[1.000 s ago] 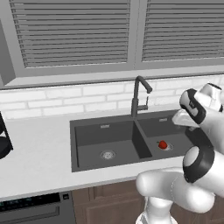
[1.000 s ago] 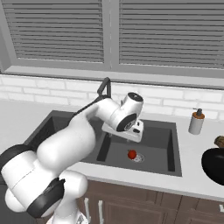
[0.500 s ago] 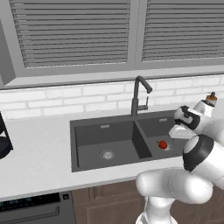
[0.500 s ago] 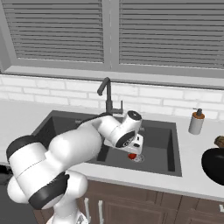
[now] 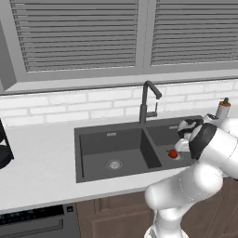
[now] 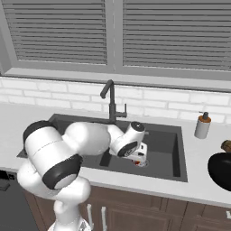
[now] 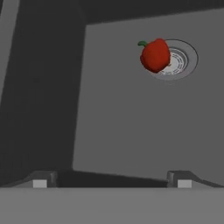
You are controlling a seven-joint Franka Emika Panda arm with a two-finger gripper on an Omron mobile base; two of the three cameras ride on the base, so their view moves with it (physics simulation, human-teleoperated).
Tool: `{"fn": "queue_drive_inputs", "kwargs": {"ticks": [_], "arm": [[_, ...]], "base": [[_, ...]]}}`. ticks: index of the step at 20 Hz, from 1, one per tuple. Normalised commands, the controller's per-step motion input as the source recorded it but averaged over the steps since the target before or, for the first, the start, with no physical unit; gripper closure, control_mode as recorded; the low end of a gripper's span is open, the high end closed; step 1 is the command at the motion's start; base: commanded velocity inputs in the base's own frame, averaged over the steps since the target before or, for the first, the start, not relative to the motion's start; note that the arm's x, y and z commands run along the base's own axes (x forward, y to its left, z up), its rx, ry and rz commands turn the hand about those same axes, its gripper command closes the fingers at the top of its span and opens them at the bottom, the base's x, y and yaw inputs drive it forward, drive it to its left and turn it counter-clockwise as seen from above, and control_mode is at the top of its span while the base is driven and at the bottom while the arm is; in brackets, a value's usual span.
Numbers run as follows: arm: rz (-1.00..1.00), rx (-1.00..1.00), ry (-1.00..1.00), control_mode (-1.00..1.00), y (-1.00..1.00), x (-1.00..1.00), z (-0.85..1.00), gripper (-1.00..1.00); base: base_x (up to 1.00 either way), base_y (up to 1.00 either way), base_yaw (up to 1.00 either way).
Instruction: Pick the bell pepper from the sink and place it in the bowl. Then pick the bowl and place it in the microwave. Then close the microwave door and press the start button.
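Observation:
The bell pepper, small, red and green-stemmed, lies on the round drain of the right basin of the dark sink. In the left base view the bell pepper shows just left of my hand. My gripper hangs low inside that basin, open, with nothing between its fingertips; the pepper sits ahead of it and off to the right in the hand view. The hand hides most of the pepper in the right base view. The black bowl stands on the counter at the far right. The microwave is out of view.
A dark curved faucet rises behind the divider between the basins. A soap dispenser stands on the counter right of the sink. The basin walls close in around the hand. A dark object sits at the counter's far left.
The arm has swung down and the hand has dropped from above the counter into the right basin, close to the pepper. The jaws stayed open and the pepper has not moved.

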Motion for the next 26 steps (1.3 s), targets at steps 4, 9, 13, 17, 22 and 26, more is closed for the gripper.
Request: {"fn": "queue_drive_inputs", "kwargs": {"ticks": [4,9,13,17,22,26], "arm": [[0.00,0.00,0.00,-1.00,-0.08,0.49,-0.21,-1.00],[0.00,0.02,0.00,-1.00,-0.25,0.44,-0.19,-1.00],[0.00,0.01,0.00,-1.00,-0.19,0.33,-0.26,-1.00],[0.00,0.00,0.00,-1.00,-0.14,0.24,-0.22,-1.00],[0.00,0.00,0.00,-1.00,-0.02,0.25,-0.22,-1.00],[0.00,0.00,0.00,-1.00,0.00,0.31,-0.24,-1.00]], "base": [[0.00,0.00,0.00],[0.00,0.00,0.00],[0.00,0.00,0.00],[0.00,0.00,0.00],[0.00,0.00,0.00],[0.00,0.00,0.00]]}}
